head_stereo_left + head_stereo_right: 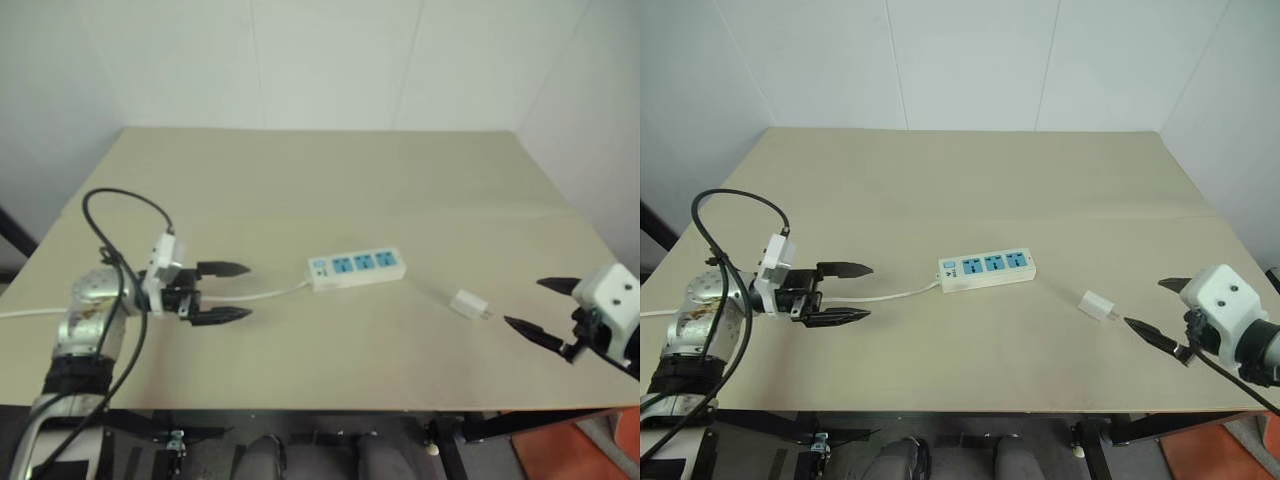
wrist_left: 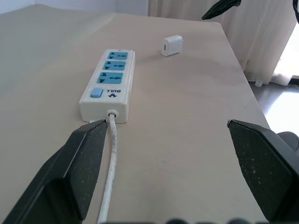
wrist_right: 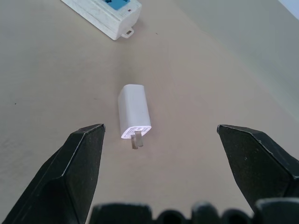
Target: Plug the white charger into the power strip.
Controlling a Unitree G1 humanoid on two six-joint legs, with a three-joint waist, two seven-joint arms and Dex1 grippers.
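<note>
The white charger [image 1: 469,305] lies on its side on the beige table, to the right of the power strip [image 1: 357,268]; its metal prongs [image 3: 136,140] point toward my right gripper. The strip is a white bar with three blue sockets, and its thin cord [image 1: 270,294] runs left. My right gripper [image 1: 541,309] hovers open just right of the charger, fingers spread wide and empty. At the left my left gripper [image 1: 223,292] is open too, pointing along the cord at the strip's switch end [image 2: 96,92], with the cord between its fingers [image 2: 86,158].
The beige table [image 1: 330,190] has wide bare room behind and in front of the strip. A black cable [image 1: 125,205] loops over my left wrist. White walls stand behind the table; its right edge [image 1: 585,215] is close to my right gripper.
</note>
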